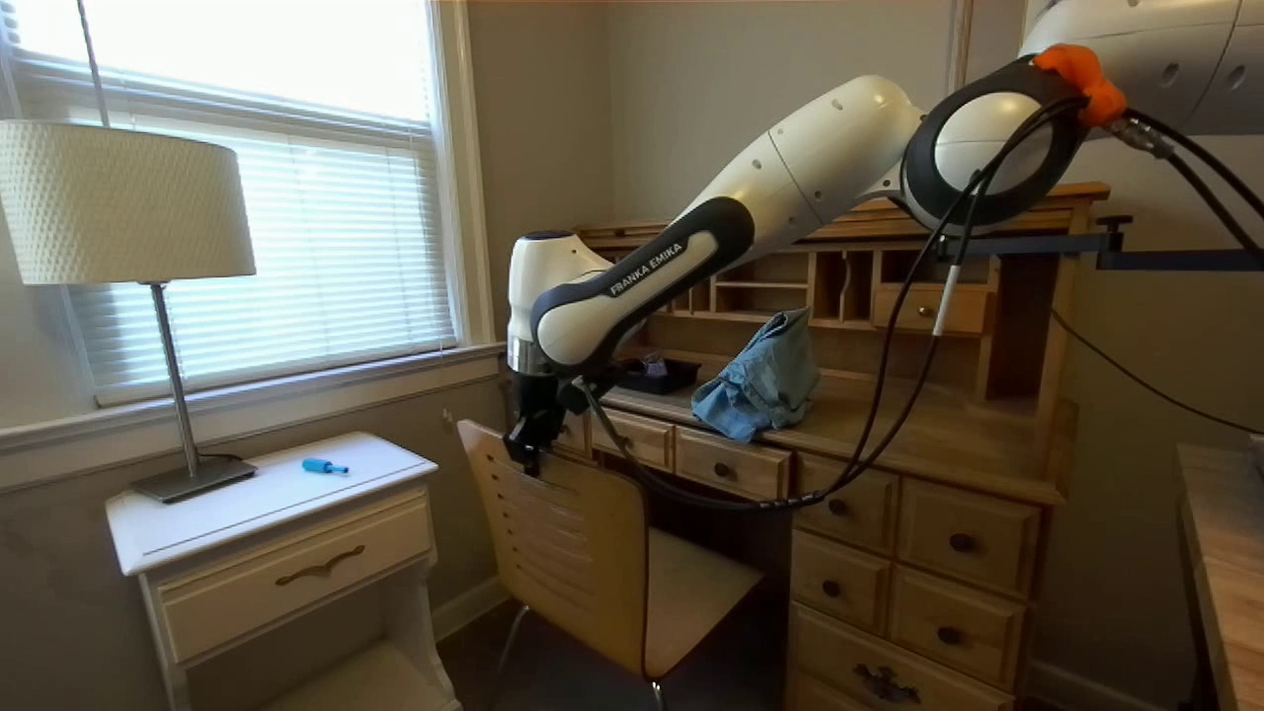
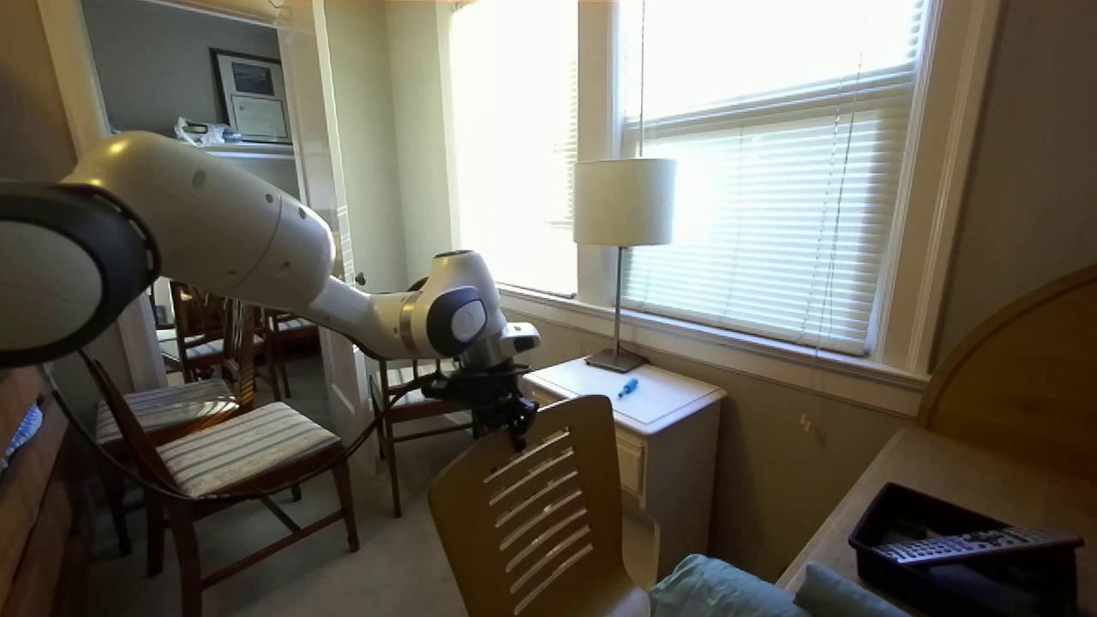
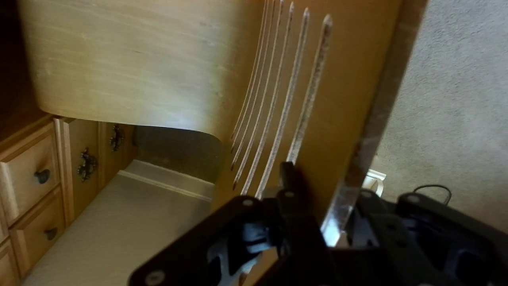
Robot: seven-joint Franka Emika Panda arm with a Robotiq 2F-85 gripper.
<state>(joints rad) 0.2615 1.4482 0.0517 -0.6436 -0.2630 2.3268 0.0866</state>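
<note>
I'm gripping the wooden chair (image 1: pixel 583 553) by the upper edge of its slotted backrest: in the wrist view the fingers (image 3: pixel 293 210) are straddling that edge, one lying along each face, and they're looking clenched on the panel rather than merely hovering around it. By my reckoning, then, reaching the chair and getting a hold on it are counting as done — letting it go and drawing the arm (image 1: pixel 780 168) clear are remaining. How much shifting of the chair is left, I'm not able to judge; neither exterior view is showing me its feet meeting the floor (image 2: pixel 377 548), so I can't tell whether it's bearing its full weight there or tipping a little. In an exterior view the backrest is standing out from the front edge of the table (image 1: pixel 948 444), with the seat (image 1: pixel 701 583) pointing in toward the kneehole; how far the seat is running under that edge is hidden from me. On the table I'm touching nothing: the blue cloth (image 1: pixel 760 375) is slumping at the front edge, and the black tray (image 1: pixel 671 383), with a remote (image 2: pixel 977 543) lying across it, is sitting toward the end nearer the window. Behind the chair — well apart from my fingers — the white nightstand (image 1: pixel 267 504) is carrying a lamp (image 1: pixel 123 202) and a small blue item (image 1: pixel 324 466).
</note>
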